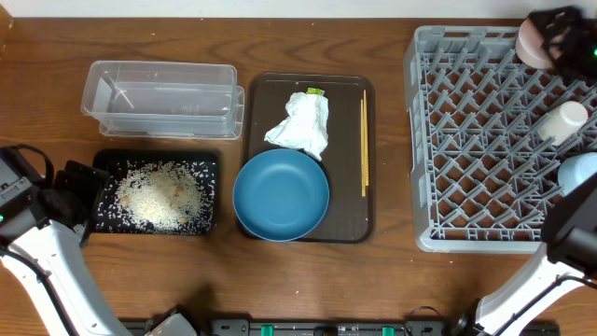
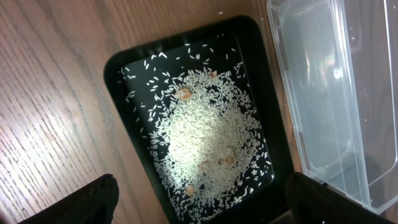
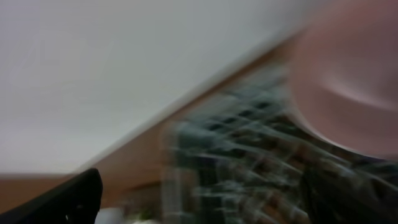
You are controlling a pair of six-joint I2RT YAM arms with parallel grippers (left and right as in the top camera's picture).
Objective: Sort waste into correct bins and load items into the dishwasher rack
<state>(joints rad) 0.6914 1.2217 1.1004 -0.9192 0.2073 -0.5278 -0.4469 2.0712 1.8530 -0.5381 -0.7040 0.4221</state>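
Note:
In the overhead view the grey dishwasher rack (image 1: 485, 140) fills the right side. A pinkish cup (image 1: 533, 42) sits at its far right corner, and my right gripper (image 1: 556, 39) is just beside it. In the blurred right wrist view the cup (image 3: 348, 81) is at the upper right and the right gripper (image 3: 205, 199) is open, with nothing between its jaws. A white piece (image 1: 562, 121) and a light blue bowl (image 1: 580, 173) lie in the rack. My left gripper (image 2: 205, 205) hangs open over the black tray (image 2: 124, 68) of rice grains (image 2: 211, 130).
A clear container (image 1: 159, 98) stands behind the black tray (image 1: 210, 168). The brown serving tray (image 1: 350, 187) holds a crumpled napkin (image 1: 300, 126), a green wrapper (image 1: 315, 91), chopsticks (image 1: 364, 140) and a large blue bowl (image 1: 281, 194).

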